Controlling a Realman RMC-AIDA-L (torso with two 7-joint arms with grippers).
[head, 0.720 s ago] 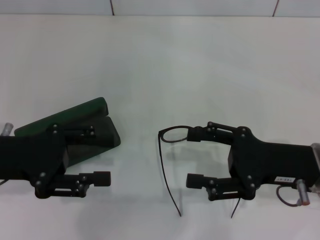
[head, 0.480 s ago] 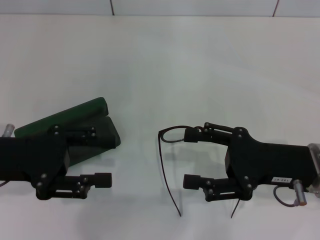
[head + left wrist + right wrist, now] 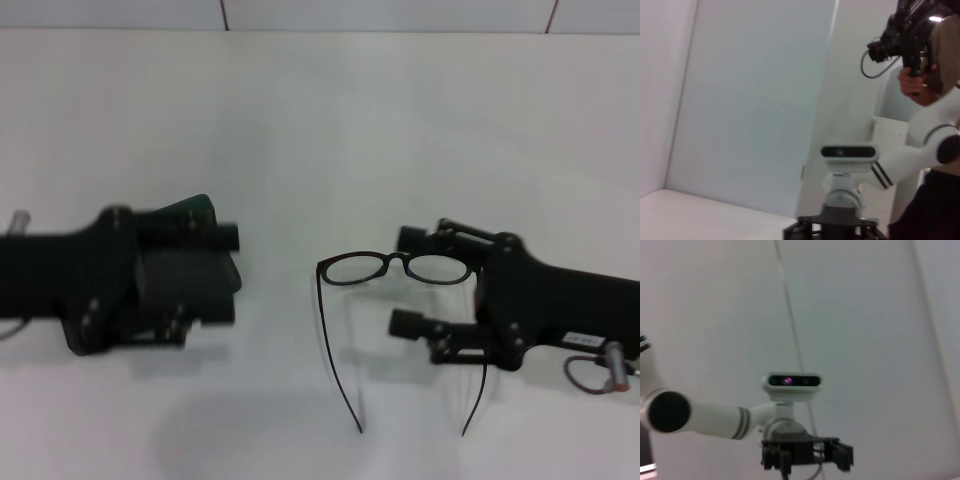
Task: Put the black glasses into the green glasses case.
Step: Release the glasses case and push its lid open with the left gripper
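Note:
The black glasses lie on the white table, lenses toward the far side, temple arms unfolded toward me. My right gripper is open at the glasses' right lens, one finger beyond the frame and one on the near side; it grips nothing. The green glasses case stands at the left with its lid up, mostly hidden behind my left gripper. That gripper is blurred and looks open over the case's dark base. Neither wrist view shows the glasses or the case.
The table's far edge meets a tiled wall. The wrist views look out at the room: a white robot's camera head and a person holding a camera.
My left gripper has swung toward the far side and now covers the case. My right gripper has drawn back to the right and uncovered the right lens. The glasses have not moved.

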